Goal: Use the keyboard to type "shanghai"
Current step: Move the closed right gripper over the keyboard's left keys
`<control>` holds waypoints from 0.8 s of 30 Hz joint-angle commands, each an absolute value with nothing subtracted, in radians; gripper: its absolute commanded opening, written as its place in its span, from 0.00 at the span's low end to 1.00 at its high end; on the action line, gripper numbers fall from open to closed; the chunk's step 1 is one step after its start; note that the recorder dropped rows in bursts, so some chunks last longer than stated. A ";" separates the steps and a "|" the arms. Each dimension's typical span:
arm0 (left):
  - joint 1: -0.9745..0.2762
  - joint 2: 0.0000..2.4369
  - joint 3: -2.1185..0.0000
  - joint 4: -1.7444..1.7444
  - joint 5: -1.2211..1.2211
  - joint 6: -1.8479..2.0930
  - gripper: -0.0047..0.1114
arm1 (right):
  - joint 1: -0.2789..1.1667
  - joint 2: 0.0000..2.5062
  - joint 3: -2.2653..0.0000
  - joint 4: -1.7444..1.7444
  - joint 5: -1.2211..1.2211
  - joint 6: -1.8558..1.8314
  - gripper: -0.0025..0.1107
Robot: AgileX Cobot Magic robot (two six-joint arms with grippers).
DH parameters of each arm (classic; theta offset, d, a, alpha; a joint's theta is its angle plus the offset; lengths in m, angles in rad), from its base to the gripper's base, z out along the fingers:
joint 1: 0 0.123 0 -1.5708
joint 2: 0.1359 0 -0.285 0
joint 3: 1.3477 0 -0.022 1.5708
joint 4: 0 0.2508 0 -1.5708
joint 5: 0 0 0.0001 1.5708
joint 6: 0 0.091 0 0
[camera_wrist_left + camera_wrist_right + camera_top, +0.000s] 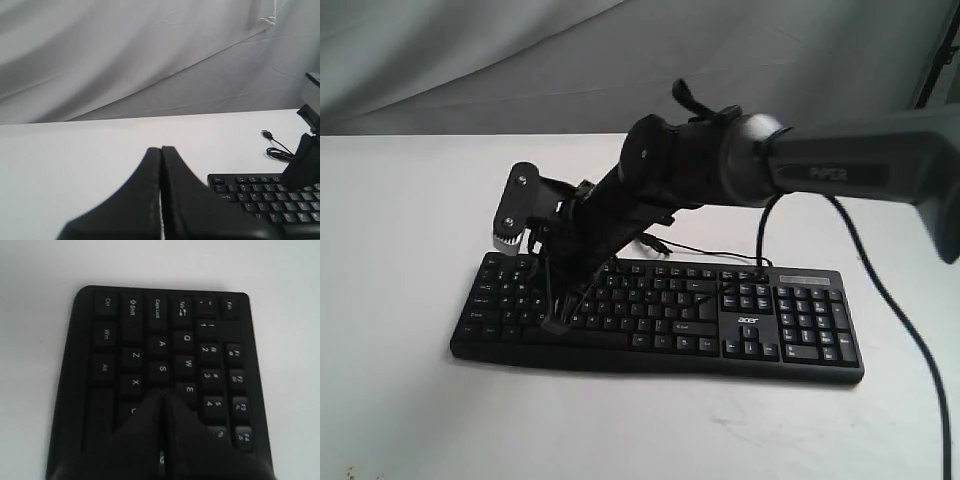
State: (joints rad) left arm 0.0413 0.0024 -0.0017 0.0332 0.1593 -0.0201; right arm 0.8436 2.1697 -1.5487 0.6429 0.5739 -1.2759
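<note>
The exterior view sees the whole keyboard [720,310] from the front, slightly above. The right wrist view looks closely down on its left end; the low left wrist view shares this end.

Black jointed arm [660,170], grey forearm [865,165] lettered PIPER, tapered black tool fingers [145,200], thin black cable [920,345]

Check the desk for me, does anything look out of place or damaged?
Nothing stands out. The keyboard lies flat on the table, no keys visibly missing, its cable loose behind it. The right tool, shut, is over the letter keys.
</note>
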 commanded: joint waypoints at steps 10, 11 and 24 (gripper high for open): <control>0.035 0.000 0.000 0.033 0.153 -0.023 0.04 | 0.854 2.320 -1.782 0.659 0.649 -1.177 0.02; 0.035 0.000 0.000 0.033 0.153 -0.023 0.04 | 0.858 2.323 -1.782 0.661 0.644 -1.175 0.02; 0.035 0.000 0.000 0.033 0.153 -0.023 0.04 | 0.877 2.353 -1.782 0.635 0.617 -1.110 0.02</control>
